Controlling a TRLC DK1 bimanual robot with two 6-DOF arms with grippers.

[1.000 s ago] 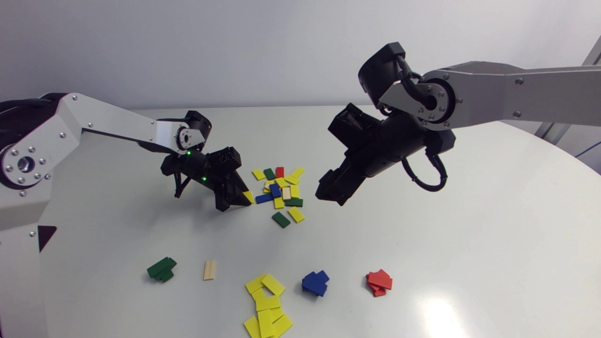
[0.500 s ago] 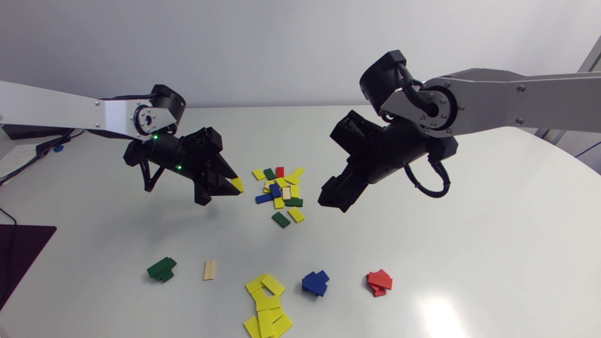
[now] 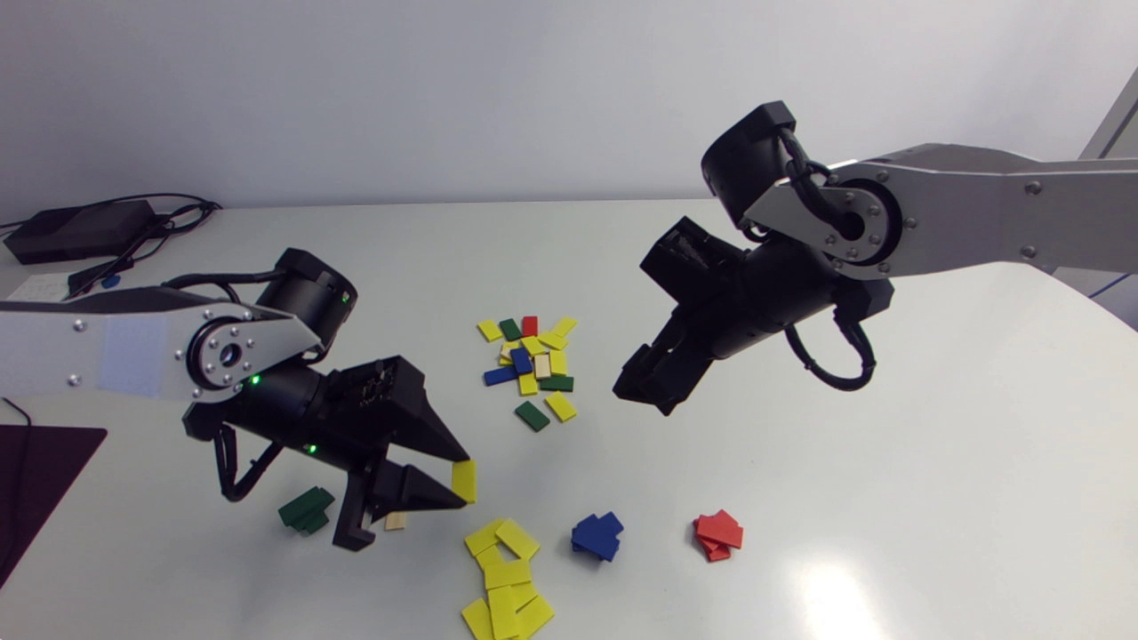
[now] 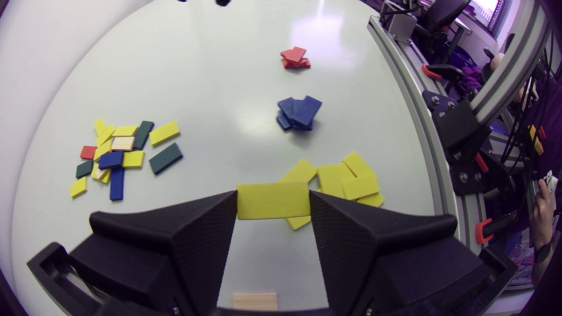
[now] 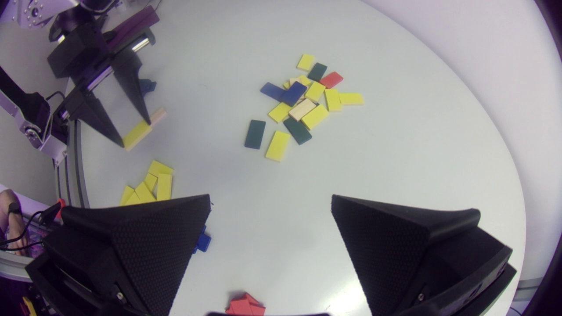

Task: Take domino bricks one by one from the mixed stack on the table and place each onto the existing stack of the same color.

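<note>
Left tool (image 3: 460, 483) is clamped on a yellow brick (image 4: 272, 200), one finger on each short end, and the brick spans the gap flat and level in my left wrist view. It is over the near part of the surface (image 3: 889, 444), just to the far-left of the yellow stack (image 3: 502, 569) and not yet on it. That yellow stack is a loose one, with bricks fanned out and overlapping all the way to the near edge.

Along the same near row, the green stack (image 3: 305, 509) sits to the left of my left tool. A single wood-coloured brick (image 3: 396, 521) lies half hidden under the lower finger. The blue stack (image 3: 597, 536) is just right of the yellow, and the red stack (image 3: 717, 536) is further right again.

The mixed stack (image 3: 531, 360) is out in the middle of the surface, further away. It is mostly yellow, with blue, green, one red and two wood-coloured bricks in it. A green brick and a yellow one lie loose on its near side.

Right tool (image 5: 271, 201) hangs in the air just right of the mixed stack. Its fingers are spread wide with nothing between them, and bare surface shows through the gap. It is pointed down and leftward toward the pile, touching none of the bricks.
</note>
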